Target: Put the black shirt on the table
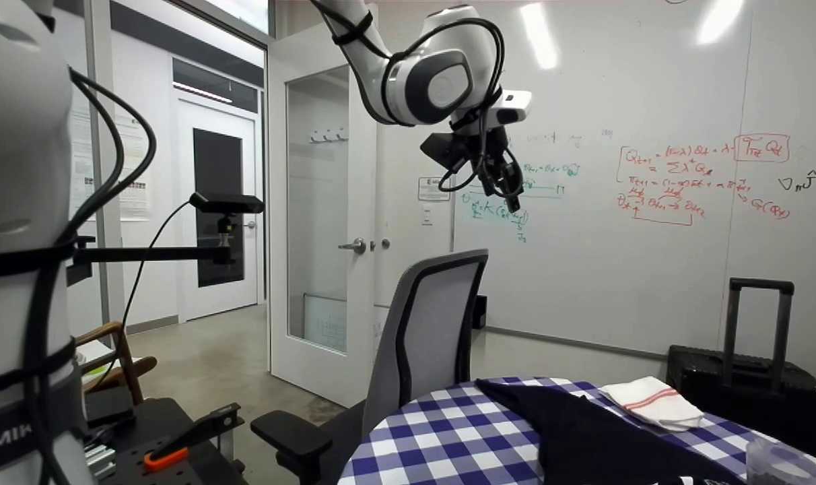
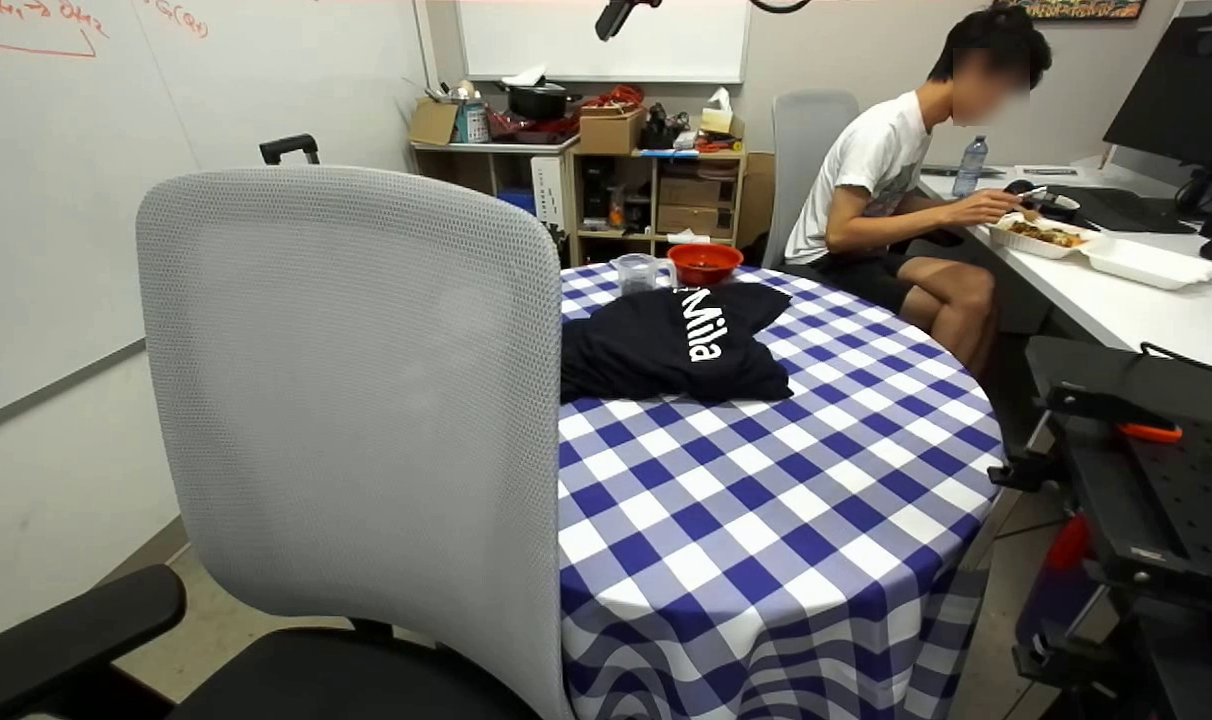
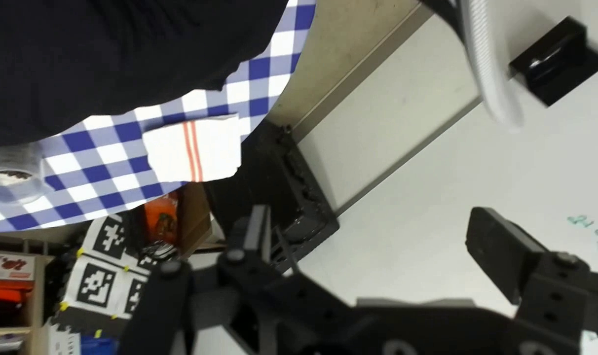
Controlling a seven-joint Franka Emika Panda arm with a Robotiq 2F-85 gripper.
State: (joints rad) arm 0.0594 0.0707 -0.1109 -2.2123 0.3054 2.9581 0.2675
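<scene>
Lying rumpled on the checkered table (image 3: 79, 190), the black Mila shirt (image 3: 116, 56) is seemingly placed as wanted; then a striped towel (image 3: 195, 148), just beside; then, jaws spread wide, nothing gripped, the end effector (image 3: 370, 227), held high, presumably to avoid snagging.

In an exterior view we see the black shirt (image 2: 656, 350) rumpled on the checkered table (image 2: 756, 490), near a clear jug (image 2: 636, 272) and red bowl (image 2: 704, 258). A grey chair (image 2: 351, 400) stands nearest us; a person (image 2: 869, 160) sits at a desk (image 2: 1181, 318).
</scene>
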